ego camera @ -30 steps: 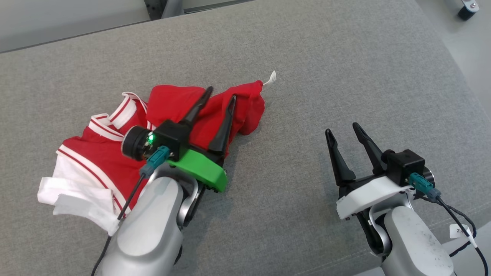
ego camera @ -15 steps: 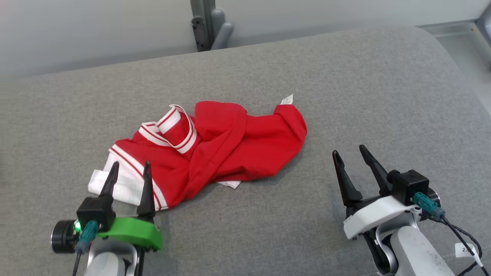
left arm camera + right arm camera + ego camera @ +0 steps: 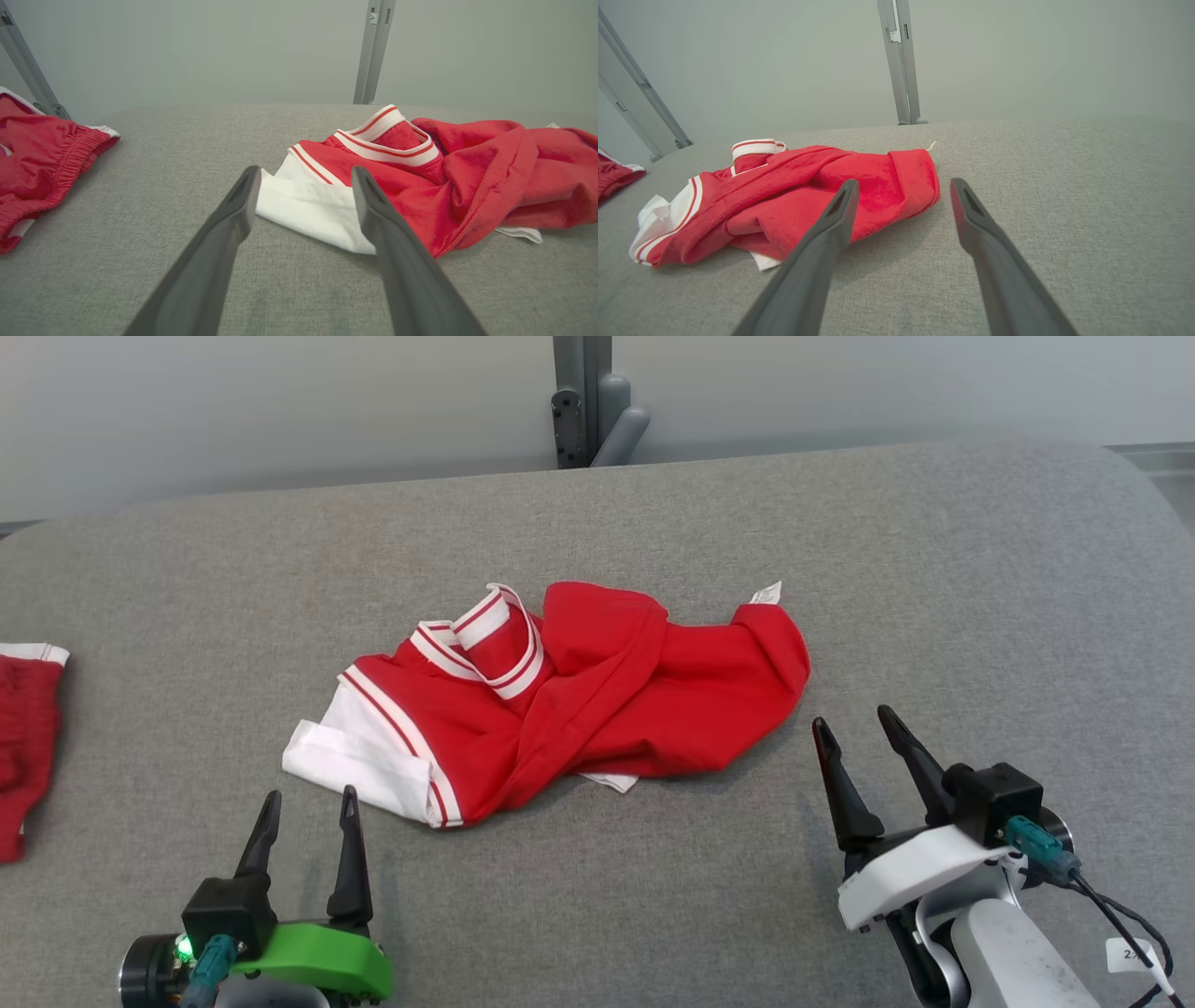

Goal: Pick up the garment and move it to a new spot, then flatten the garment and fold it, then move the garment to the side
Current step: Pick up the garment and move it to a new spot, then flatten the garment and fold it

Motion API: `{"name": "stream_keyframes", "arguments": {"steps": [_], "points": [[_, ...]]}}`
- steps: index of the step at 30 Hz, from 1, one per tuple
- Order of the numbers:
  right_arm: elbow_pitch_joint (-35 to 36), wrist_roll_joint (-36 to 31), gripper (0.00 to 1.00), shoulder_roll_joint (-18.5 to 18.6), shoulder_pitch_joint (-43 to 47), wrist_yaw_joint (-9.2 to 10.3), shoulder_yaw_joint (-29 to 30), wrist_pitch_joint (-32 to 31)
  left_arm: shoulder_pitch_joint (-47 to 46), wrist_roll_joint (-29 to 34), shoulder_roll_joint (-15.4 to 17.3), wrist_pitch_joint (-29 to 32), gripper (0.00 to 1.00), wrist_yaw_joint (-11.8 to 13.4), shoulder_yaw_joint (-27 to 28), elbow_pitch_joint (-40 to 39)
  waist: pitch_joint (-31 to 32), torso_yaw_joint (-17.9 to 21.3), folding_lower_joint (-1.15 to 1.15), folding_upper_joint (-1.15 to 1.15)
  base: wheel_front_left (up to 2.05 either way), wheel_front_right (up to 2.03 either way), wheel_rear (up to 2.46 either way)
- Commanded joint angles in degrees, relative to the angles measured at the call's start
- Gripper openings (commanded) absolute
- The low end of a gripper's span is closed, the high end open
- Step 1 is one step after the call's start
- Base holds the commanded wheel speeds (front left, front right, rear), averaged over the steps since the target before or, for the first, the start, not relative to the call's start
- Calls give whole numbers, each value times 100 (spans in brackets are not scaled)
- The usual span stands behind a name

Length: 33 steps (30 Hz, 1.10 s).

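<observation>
The garment is a red shirt with white sleeves and red-and-white striped trim, lying crumpled in the middle of the grey padded surface. It also lies ahead in the left wrist view and the right wrist view. My left gripper stands open at the lower left, just short of the white sleeve, holding nothing. Its fingers frame that sleeve without touching it. My right gripper is open at the lower right, a little right of the shirt's red hem, empty.
A second red garment with white trim lies at the surface's left edge, seen too in the left wrist view. A grey metal post rises behind the far edge, before a pale wall. The surface's right side curves off.
My left gripper has let go of the shirt, opened and drawn back to the lower left. The camera has tilted up, shifting the whole picture. The right gripper has stayed open.
</observation>
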<state>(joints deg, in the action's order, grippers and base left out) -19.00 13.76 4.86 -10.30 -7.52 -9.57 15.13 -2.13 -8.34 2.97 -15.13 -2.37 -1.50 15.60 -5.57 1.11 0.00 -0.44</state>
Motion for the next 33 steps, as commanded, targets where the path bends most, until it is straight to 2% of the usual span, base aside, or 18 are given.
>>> {"name": "stream_keyframes", "arguments": {"steps": [1, 11, 15, 22, 23, 24, 25, 26, 33], "points": [[2, -21, 100, 40, -87, 6, -7, 3, -132, 31, -2, -3, 100, -20, -12, 8, -106, -71, 0, 44, 0, 0, 0], [-311, 135, 100, 277, -735, 6, 99, 3, -497, -347, -2, -4, 100, 59, -616, 68, -656, -549, 0, 44, 0, 0, 0], [-890, 184, 100, 417, -1139, 6, 152, 3, -571, -433, -1, -3, 100, 115, -772, 96, -870, -819, 0, 44, 0, 0, 0], [-1831, 222, 100, 464, -1559, 5, 82, 3, -673, -472, -3, -3, 100, 126, -895, 78, -1050, -1073, 0, 44, 0, 0, 0], [-1922, 252, 94, 450, -1609, 5, 50, 3, -684, -467, -3, -4, 100, 135, -902, 74, -1054, -1087, 0, 44, 0, 0, 0], [-1922, 252, 94, 450, -1609, 5, 50, 3, -684, -467, -3, -4, 100, 135, -902, 74, -1054, -1087, 0, 44, 0, 0, 0], [-1980, 269, 62, 460, -1659, 5, 39, 3, -695, -476, -3, -3, 100, 135, -922, 69, -1058, -1096, 0, 44, 0, 0, 0], [-1989, 305, 0, 476, -1689, 6, 52, 3, -713, -488, -3, -4, 100, 130, -939, 57, -1066, -1102, 0, 44, 0, 0, 0], [-1063, 436, 0, 617, -1991, 6, 231, 3, -756, -498, -3, -3, 100, 106, -1042, 66, -1050, -1036, 0, 44, 0, 0, 0]]}}
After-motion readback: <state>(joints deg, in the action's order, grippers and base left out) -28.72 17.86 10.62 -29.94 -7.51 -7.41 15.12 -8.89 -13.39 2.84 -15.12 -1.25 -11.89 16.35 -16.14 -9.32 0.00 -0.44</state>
